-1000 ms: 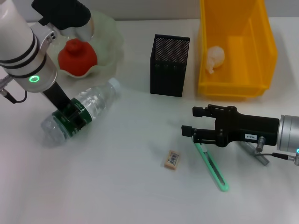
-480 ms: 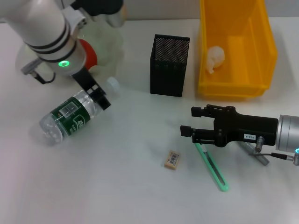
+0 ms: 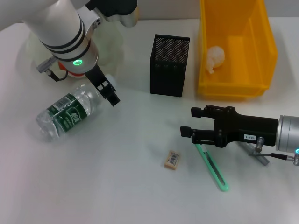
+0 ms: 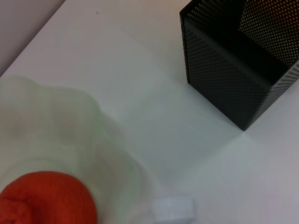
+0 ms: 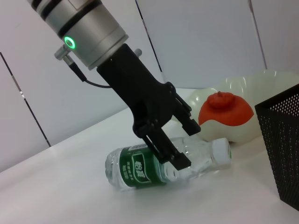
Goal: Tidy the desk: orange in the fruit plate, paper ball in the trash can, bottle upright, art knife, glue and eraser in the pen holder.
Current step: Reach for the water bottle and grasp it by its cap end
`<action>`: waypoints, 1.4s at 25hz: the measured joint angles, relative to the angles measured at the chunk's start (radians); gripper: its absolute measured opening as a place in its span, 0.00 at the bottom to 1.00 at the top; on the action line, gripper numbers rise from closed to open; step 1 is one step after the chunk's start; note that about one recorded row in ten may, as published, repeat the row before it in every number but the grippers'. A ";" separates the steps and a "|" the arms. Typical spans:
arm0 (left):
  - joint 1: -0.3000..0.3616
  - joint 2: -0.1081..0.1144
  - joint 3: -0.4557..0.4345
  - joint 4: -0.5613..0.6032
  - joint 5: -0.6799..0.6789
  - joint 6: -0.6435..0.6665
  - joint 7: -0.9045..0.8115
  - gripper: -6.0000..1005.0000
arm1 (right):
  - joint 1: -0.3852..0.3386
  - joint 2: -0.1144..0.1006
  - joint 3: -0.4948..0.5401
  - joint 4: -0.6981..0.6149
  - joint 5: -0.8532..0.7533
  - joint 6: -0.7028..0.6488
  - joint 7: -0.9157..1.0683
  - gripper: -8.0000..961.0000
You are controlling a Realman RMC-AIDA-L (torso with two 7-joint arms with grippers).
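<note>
Bottle [image 3: 69, 113] lying on its side beside fruit plate [image 5: 261, 88], left gripper [image 3: 108, 91] open and empty near cap end; right gripper [image 3: 189, 132] open, idle; regrasp squarely near the neck before uprighting.

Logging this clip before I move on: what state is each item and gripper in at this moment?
bottle: lying on its side, capped.
orange: in the fruit plate.
paper ball: inside the trash can.
eraser: flat on the desk.
pen holder: upright, nothing visible inside.
green art knife: lying on the desk.
left gripper: open, near the bottle's neck, not gripping.
right gripper: open, over the knife's far end.
</note>
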 joint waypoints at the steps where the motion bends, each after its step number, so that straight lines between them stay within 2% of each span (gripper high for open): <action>1: -0.001 0.000 0.000 -0.006 0.000 -0.006 0.000 0.80 | 0.000 0.000 0.000 0.000 0.000 0.000 0.000 0.81; 13: -0.015 0.000 0.002 -0.117 0.014 -0.094 -0.002 0.80 | -0.002 0.002 0.001 0.002 0.002 0.000 0.000 0.81; 35: -0.011 0.000 -0.008 -0.068 0.052 -0.064 -0.013 0.80 | 0.007 0.000 0.008 0.007 0.001 0.004 -0.002 0.81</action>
